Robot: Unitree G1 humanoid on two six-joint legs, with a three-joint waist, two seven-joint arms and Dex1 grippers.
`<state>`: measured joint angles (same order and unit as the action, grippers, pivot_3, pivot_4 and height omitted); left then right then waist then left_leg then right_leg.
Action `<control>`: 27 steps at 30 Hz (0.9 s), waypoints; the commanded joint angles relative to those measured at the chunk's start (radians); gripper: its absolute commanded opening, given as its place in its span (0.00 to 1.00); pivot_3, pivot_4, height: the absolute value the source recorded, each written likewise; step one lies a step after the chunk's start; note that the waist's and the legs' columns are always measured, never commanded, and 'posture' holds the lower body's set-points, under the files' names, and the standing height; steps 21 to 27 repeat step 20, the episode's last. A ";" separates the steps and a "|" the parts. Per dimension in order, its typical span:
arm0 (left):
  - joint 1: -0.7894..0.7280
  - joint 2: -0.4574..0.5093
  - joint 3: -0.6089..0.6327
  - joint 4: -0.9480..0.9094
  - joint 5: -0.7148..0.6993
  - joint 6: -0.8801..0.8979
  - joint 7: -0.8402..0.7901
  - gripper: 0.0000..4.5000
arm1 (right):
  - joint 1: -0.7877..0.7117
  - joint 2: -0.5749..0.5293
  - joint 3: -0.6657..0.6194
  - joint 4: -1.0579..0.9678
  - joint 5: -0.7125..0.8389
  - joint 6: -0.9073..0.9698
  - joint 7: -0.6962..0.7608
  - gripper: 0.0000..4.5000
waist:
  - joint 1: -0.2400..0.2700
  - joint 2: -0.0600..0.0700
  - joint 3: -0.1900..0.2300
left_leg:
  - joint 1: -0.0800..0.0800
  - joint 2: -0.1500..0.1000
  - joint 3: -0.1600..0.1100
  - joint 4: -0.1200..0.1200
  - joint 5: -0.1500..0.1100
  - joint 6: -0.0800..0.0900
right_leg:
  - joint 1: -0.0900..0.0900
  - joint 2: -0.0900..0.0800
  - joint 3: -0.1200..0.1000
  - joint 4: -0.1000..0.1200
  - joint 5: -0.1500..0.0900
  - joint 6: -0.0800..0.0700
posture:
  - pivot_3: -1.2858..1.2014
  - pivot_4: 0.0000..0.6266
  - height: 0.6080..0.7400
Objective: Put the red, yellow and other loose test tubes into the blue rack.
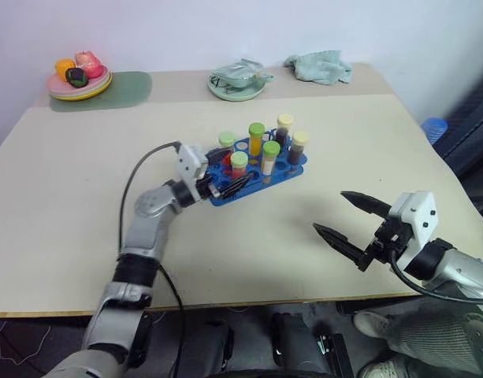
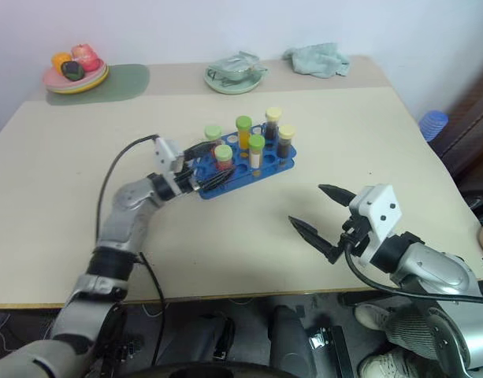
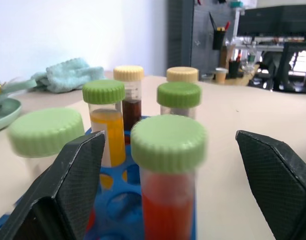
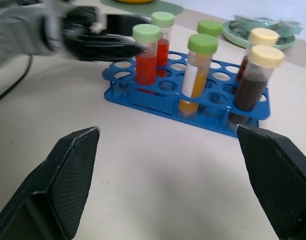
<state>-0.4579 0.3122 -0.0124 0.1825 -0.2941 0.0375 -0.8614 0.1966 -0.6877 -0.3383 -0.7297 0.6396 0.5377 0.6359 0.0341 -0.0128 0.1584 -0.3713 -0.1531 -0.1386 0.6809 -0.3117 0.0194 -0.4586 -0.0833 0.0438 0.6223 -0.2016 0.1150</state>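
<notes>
The blue rack (image 1: 249, 186) stands mid-table with several capped tubes upright in it. Among them are a red tube with a green cap (image 1: 239, 167), a yellow tube with a green cap (image 1: 257, 140) and two dark brown tubes with cream caps (image 1: 298, 148). My left gripper (image 1: 229, 172) is at the rack's near left end and is open. In the left wrist view the red tube (image 3: 167, 210) stands between its spread fingers (image 3: 68, 185), touched by neither. My right gripper (image 1: 347, 216) is open and holds nothing, off the rack toward the table's near right.
At the table's back are a pale green plate (image 1: 239, 88) with clutter, a plate of fruit (image 1: 78, 79) on a green mat (image 1: 123, 87) and a teal cloth (image 1: 320, 67). A cable (image 1: 139, 177) loops off my left wrist. The table's front edge (image 1: 225, 305) is close.
</notes>
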 commanded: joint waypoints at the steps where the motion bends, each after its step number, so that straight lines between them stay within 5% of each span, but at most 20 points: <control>1: 0.071 0.034 0.063 -0.124 -0.059 0.024 0.011 0.98 | 0.016 -0.012 -0.040 0.006 -0.002 -0.022 0.017 1.00 | 0.005 0.000 0.000 | 0.000 0.000 0.000 0.000 0.000 0.000 | 0.000 0.000 0.000 0.000 0.000 0.000 | 0.52 0.24 1.00; 14: 0.484 0.389 0.358 -0.356 -0.300 0.207 -0.179 0.98 | 0.176 -0.007 -0.169 0.132 -0.080 -0.129 0.109 1.00 | 0.007 0.001 0.000 | 0.001 0.003 0.001 0.000 -0.002 0.000 | 0.003 0.002 0.000 -0.004 0.000 0.000 | 0.52 0.24 1.00; 27: 0.539 0.432 0.382 -0.379 -0.316 0.230 -0.206 0.98 | 0.182 -0.016 -0.188 0.192 -0.092 -0.169 0.151 1.00 | 0.005 0.004 0.002 | 0.015 0.005 0.001 -0.002 -0.011 0.008 | 0.018 0.004 -0.001 -0.009 0.000 -0.001 | 0.52 0.24 1.00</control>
